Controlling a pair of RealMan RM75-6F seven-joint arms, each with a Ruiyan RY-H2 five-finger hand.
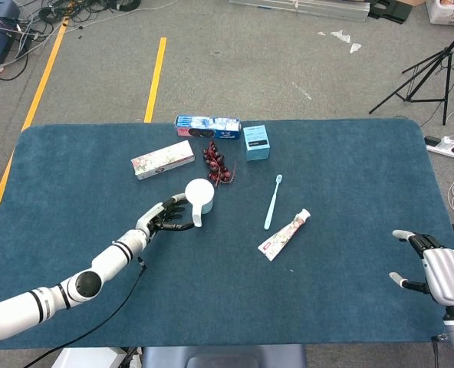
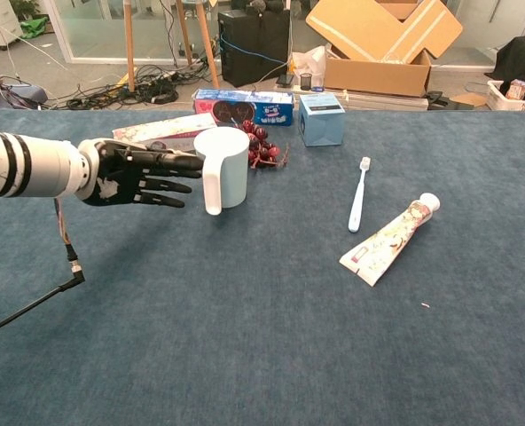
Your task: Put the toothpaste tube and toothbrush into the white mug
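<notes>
Left hand (image 2: 129, 173): fingers spread and stretched toward the white mug (image 2: 223, 167), tips just beside its handle; we see nothing held. Mug: upright, immediately right of that hand. Grapes (image 2: 264, 149): behind the mug, touching or nearly so. Toothbrush (image 2: 359, 194): flat on the blue table (image 2: 245, 337), well right of the mug. Toothpaste tube (image 2: 389, 238): just right of the brush, cap away from us. Right hand (image 1: 434, 272): far right table edge, fingers apart, empty
</notes>
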